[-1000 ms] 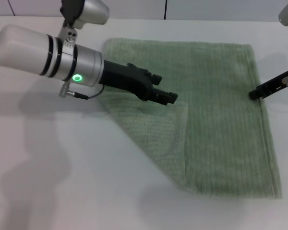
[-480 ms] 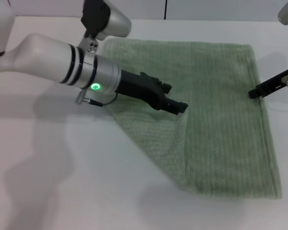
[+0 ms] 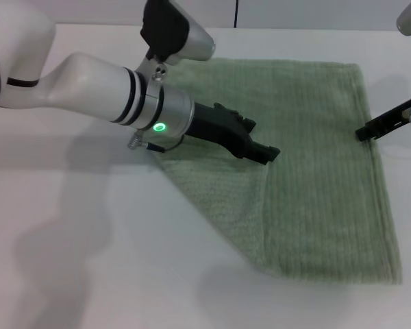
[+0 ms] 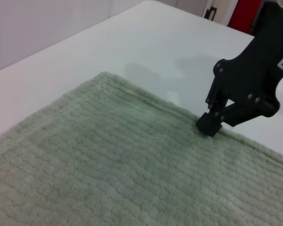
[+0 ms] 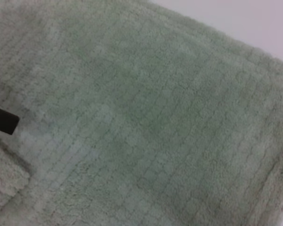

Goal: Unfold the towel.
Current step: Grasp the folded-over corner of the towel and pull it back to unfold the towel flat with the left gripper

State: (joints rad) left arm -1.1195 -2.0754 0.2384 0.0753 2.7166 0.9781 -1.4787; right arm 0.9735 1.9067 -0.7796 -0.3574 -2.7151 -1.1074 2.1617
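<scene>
- We see a pale green towel lying flat on a white table, filling the centre and right of the head view.
- The towel's lower left corner is folded over onto the cloth, making a slanted edge that runs from centre left down to the lower middle of the frame.
- The left pincer reaches in from the upper left and sits low over the tip of that folded flap, near the frame's centre. It is open.
- The right pincer enters from the right edge of the frame, its tip at the towel's right hem. In the left wrist view, the right pincer touches the hem with its fingers together.
</scene>
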